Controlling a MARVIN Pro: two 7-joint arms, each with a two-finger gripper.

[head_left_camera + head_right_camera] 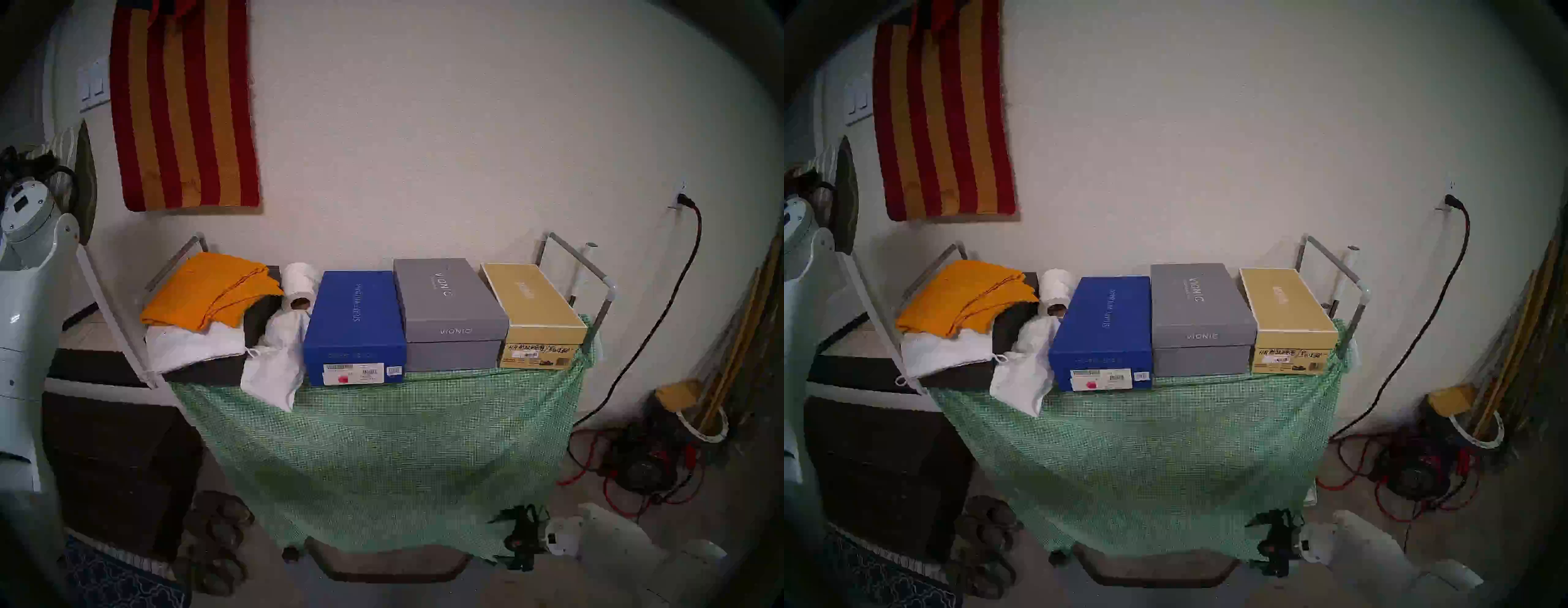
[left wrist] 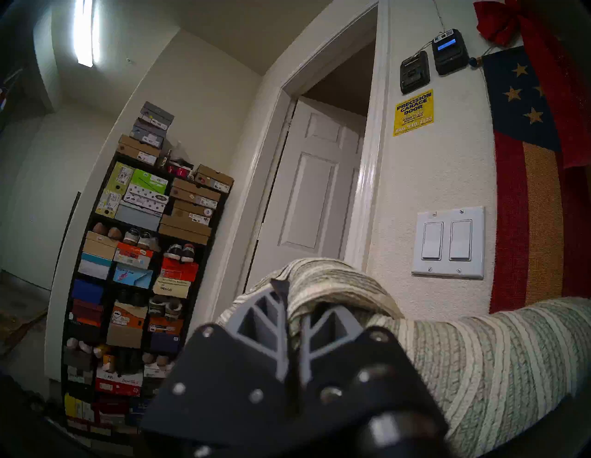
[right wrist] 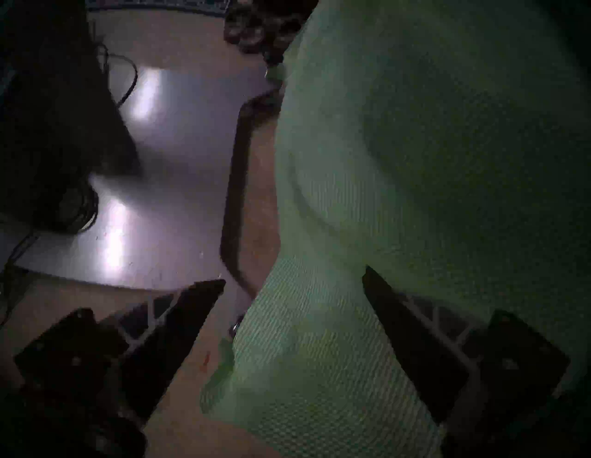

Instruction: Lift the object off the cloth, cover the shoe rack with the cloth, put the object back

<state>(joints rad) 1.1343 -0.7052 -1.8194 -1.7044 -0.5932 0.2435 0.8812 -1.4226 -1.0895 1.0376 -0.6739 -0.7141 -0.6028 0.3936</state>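
Observation:
The green-and-white check cloth (image 1: pixel 382 446) hangs over the front of the shoe rack (image 1: pixel 589 267), from the top shelf's edge nearly to the floor. My left gripper (image 2: pixel 292 297) is raised at the far left, shut on the brim of the striped woven sun hat (image 2: pixel 479 351). The hat also shows at the left edge of the head view (image 1: pixel 70 146). My right gripper (image 1: pixel 522 535) is low by the cloth's bottom right corner. It is open in the right wrist view (image 3: pixel 294 274), with the cloth's edge (image 3: pixel 319 351) between its fingers.
On the rack's top stand a blue box (image 1: pixel 354 327), a grey box (image 1: pixel 449 314), a gold box (image 1: pixel 534 314), a paper roll (image 1: pixel 299 288), white bags and a folded orange cloth (image 1: pixel 212 288). Cables (image 1: pixel 636 458) lie at the right, slippers (image 1: pixel 216 539) and a dark cabinet (image 1: pixel 119 467) at the left.

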